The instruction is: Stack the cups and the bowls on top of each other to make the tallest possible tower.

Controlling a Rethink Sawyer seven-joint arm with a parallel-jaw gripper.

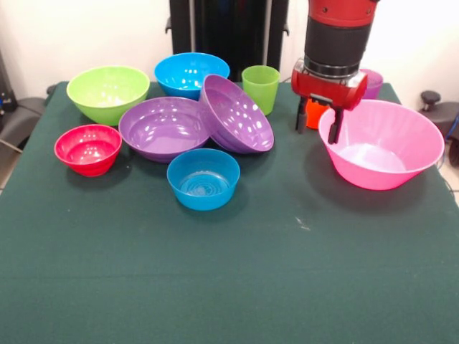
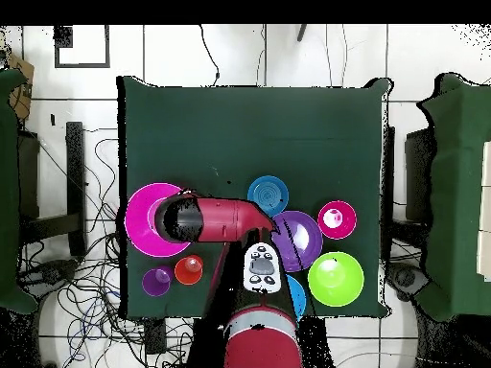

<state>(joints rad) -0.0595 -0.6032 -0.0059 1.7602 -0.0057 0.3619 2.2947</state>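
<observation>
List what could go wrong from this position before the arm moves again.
1. The pincer hangs open right at the pink bowl's left rim; coming straight down, one finger could catch the rim and tip or shove the bowl.
2. The orange cup sits mostly hidden behind the pincer, so a grasp there may go wrong unseen.
3. One purple bowl leans tilted against the other purple bowl; a nudge could make it slide.

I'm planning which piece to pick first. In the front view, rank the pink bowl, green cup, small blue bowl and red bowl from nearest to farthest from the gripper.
From the gripper:
1. Pink bowl, directly beside it on the picture's right, rim next to the fingers.
2. Green cup, a little to the picture's left, toward the back.
3. Small blue bowl, left and nearer the camera.
4. Red bowl, far left.
</observation>
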